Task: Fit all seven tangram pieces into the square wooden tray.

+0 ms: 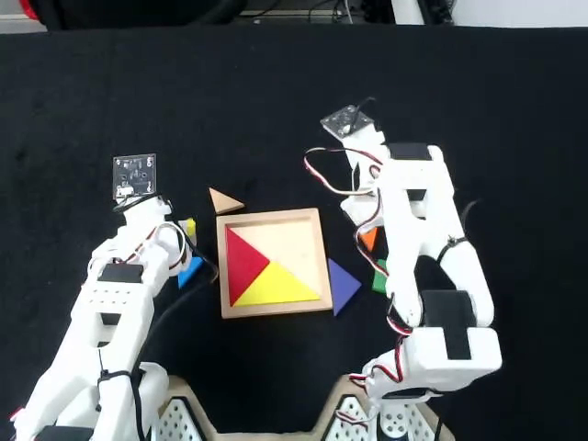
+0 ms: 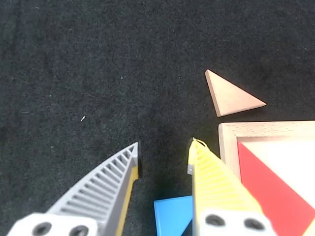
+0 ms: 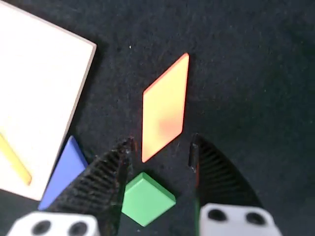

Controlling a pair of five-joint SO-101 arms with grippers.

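1. Two pieces lie inside the square wooden tray (image 1: 272, 217) mid-desk: a red triangle (image 1: 243, 262) on its left side and a yellow triangle (image 1: 276, 287) along the side nearer the arms. They meet edge to edge.
2. Five pieces lie loose on the black desk (image 1: 110, 92).
3. A plain wooden triangle (image 2: 230, 96) is just beyond the tray's far left corner, apart from the rim.
4. The left pincer (image 2: 165, 147) is released, its jaws spread over bare cloth just beside the tray's left rim. A blue piece (image 2: 172, 214) lies between the fingers, back from the tips.
5. A violet-blue triangle (image 3: 66, 169) lies at the tray's right rim.
6. The right pincer (image 3: 161, 147) is released, with the near tip of the orange parallelogram (image 3: 165, 108) between its fingertips. We cannot tell whether they touch it.
7. A green square (image 3: 146, 199) lies just beside the parallelogram.
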